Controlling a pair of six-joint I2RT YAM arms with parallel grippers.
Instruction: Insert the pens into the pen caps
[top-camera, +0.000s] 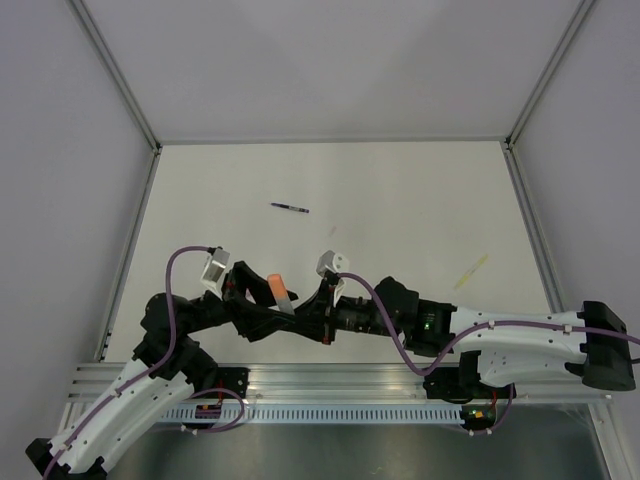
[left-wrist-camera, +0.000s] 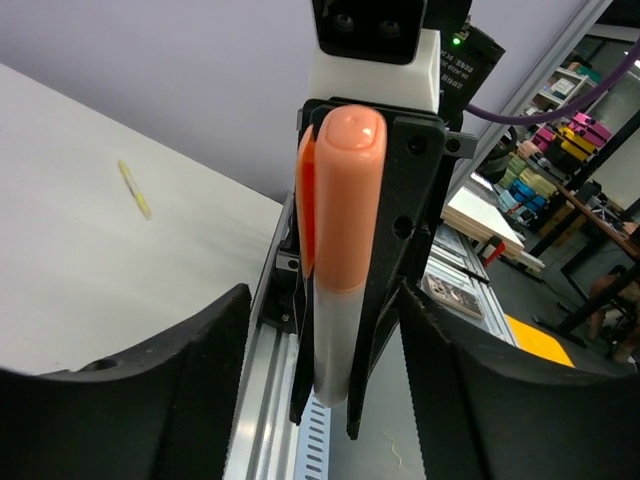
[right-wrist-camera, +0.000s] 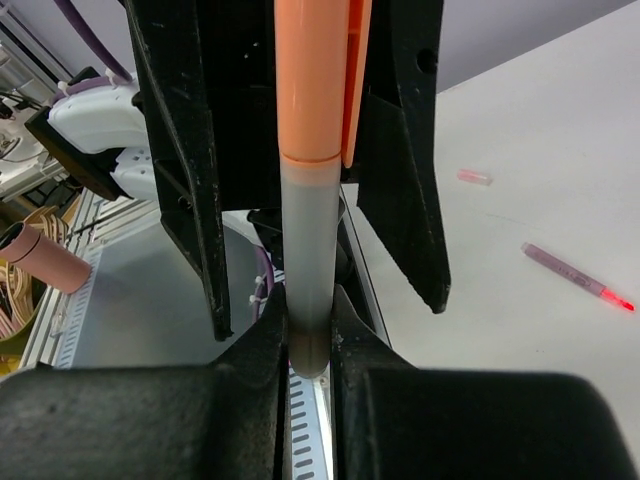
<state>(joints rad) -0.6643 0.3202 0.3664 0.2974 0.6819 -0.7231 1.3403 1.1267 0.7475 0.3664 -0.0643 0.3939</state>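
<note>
A pen with a pale grey barrel (right-wrist-camera: 311, 250) wears an orange-red pen cap (left-wrist-camera: 345, 190), also seen from above (top-camera: 279, 288). My right gripper (right-wrist-camera: 310, 325) is shut on the barrel's bare end. My left gripper (left-wrist-camera: 325, 310) is open, its jaws standing wide on either side of the pen without touching it. The two grippers meet near the table's front (top-camera: 290, 303). On the table lie a dark purple pen (top-camera: 289, 208), a pale yellow pen (top-camera: 471, 270) and a red-pink pen (right-wrist-camera: 577, 277). A small pinkish cap (right-wrist-camera: 474, 177) rests beyond the red-pink pen.
The aluminium rail (top-camera: 330, 385) with the arm bases runs along the table's near edge, just below the grippers. Frame posts (top-camera: 152, 150) stand at the far corners. A pink roll (right-wrist-camera: 45, 258) sits off the table to the left.
</note>
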